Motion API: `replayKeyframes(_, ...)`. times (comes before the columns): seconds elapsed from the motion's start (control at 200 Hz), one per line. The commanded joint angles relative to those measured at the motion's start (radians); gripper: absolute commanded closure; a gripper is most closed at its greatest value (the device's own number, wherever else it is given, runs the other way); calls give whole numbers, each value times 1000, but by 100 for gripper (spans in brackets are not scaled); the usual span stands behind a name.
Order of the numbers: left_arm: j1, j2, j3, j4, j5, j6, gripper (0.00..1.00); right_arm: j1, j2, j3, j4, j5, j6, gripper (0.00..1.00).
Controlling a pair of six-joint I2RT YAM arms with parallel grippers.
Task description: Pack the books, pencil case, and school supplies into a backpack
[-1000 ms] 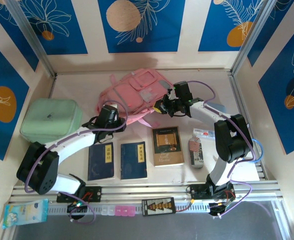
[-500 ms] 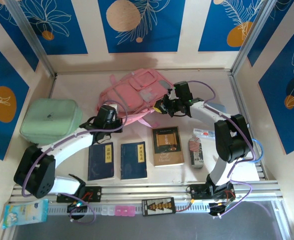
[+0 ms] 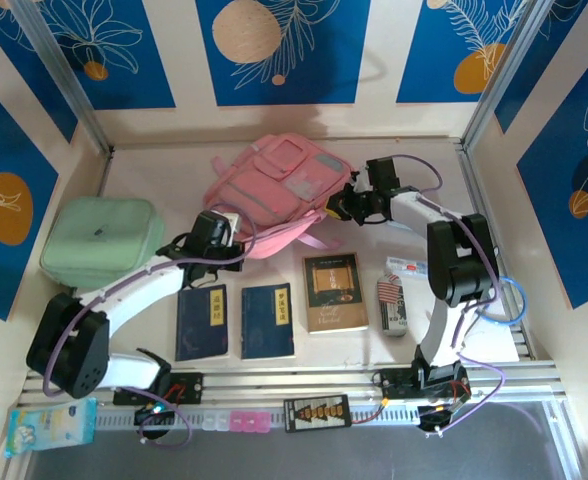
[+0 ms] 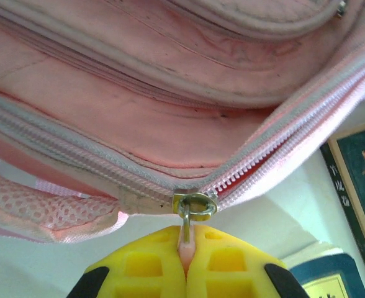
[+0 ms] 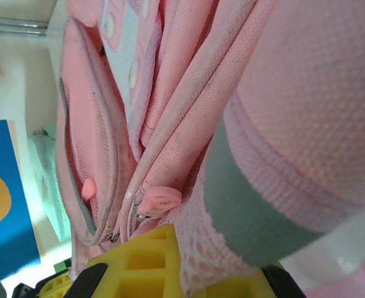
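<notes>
Left claw (image 4: 185,251) pinches the backpack's (image 4: 170,105) zipper pull (image 4: 185,234) tight, plain from its wrist, too small overhead; right claw (image 5: 195,273) clamps a strap (image 5: 275,93).

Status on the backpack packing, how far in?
Done: nothing visibly packed. In hand: left gripper pinches the zipper pull, zip gapes just beside it; right gripper clamps backpack fabric. Left: finish opening, then load three books and supplies lying on the table.
</notes>
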Motion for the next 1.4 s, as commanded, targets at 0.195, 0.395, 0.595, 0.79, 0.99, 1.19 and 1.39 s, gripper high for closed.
replayKeyframes(0.195,-62,31,185,-117,167,71,100,-41,154,191,54,82,-67,94)
replayKeyframes(0.395,-185,111,257,-102,179,35,100,-47,177,212,83,132,-26,84)
replayKeyframes(0.595,-232,246,345,-52,172,-12,100,-123,33,114,0,178,26,57)
replayKeyframes(0.79,-258,352,433,-53,200,-27,100,-155,-185,-92,-78,115,70,37)
replayKeyframes(0.99,-259,392,452,-47,208,-41,100,-79,-298,-256,-81,45,177,30)
replayKeyframes(1.19,-260,413,453,-39,216,-46,100,24,-287,-275,-41,37,261,26)
replayKeyframes(1.39,-260,415,447,-45,217,-41,100,109,-244,-219,-88,175,303,19)
